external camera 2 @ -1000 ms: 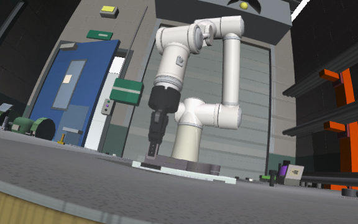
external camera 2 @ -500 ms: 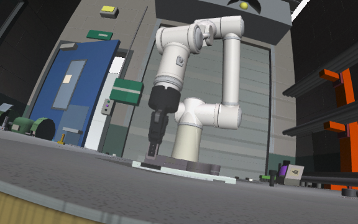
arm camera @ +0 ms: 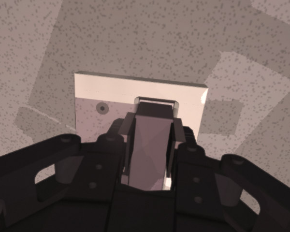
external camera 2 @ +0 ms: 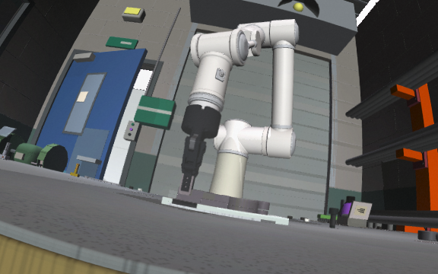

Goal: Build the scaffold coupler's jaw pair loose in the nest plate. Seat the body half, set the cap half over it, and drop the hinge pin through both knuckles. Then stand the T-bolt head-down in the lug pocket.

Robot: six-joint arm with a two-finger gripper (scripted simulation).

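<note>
A mauve block-shaped coupler half (arm camera: 150, 139) is held in my closed gripper (arm camera: 150, 117), its far end down in a rectangular pocket of the pale nest plate (arm camera: 140, 105). The plate has a small round hole (arm camera: 102, 108) left of that pocket. From the second side camera the gripper (external camera 2: 187, 186) stands upright over the left end of the nest plate (external camera 2: 224, 209), where low grey parts (external camera 2: 234, 201) sit along the plate. I cannot tell which coupler half the held part is.
The table's front edge (external camera 2: 51, 243) runs low on the left. Small parts, a purple-and-beige box (external camera 2: 356, 213) and a black bolt (external camera 2: 332, 217) stand right of the plate. An orange rack (external camera 2: 424, 152) rises on the far right.
</note>
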